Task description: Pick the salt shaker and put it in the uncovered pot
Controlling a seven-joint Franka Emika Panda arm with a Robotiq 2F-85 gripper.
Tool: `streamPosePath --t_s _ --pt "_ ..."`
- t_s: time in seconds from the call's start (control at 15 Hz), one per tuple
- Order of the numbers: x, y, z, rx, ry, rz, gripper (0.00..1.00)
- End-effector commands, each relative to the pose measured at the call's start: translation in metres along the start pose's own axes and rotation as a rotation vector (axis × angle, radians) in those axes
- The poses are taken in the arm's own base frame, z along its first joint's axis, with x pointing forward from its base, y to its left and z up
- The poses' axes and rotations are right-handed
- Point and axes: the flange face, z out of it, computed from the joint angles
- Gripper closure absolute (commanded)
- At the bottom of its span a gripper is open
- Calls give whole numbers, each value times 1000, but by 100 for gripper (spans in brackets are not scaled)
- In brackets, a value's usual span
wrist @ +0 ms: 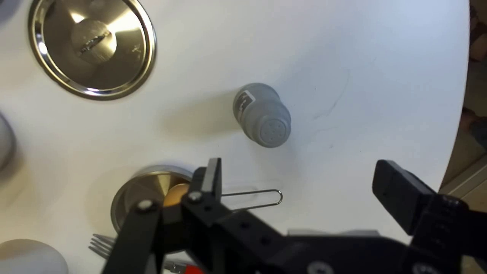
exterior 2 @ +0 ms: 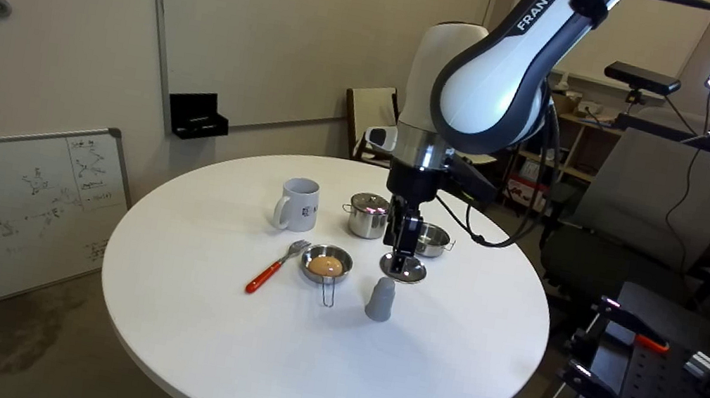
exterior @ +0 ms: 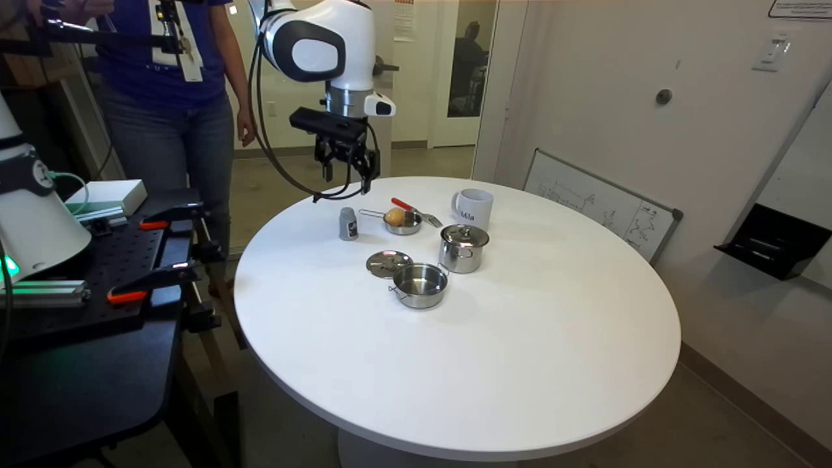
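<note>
The salt shaker, a small grey cylinder, stands upright on the white table in both exterior views [exterior: 348,225] [exterior 2: 380,300]. In the wrist view the shaker [wrist: 262,114] is ahead of the fingertips, its holed top toward the camera. The uncovered steel pot [exterior: 420,300] stands in front of a covered pot; it is partly behind the gripper in an exterior view [exterior 2: 435,248]. I cannot make it out in the wrist view. My gripper [wrist: 298,167] is wide open and empty. It hangs above the table, apart from the shaker, in both exterior views [exterior: 348,179] [exterior 2: 397,262].
A loose lid [exterior: 389,263] lies beside the uncovered pot. The covered pot [exterior: 461,257], a white mug [exterior: 475,207], a red-handled fork [exterior 2: 276,268] and a small pan [exterior 2: 308,271] holding an egg-like item stand nearby. The pan's wire handle [wrist: 258,192] shows below the open jaws.
</note>
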Motion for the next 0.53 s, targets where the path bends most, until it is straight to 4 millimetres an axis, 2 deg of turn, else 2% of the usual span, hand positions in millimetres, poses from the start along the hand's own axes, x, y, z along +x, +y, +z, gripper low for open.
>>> streamPosePath --t_s 0.0,0.47 --pt "1 0 17 40 7 -8 0" --pt "1 -4 50 76 13 -28 0"
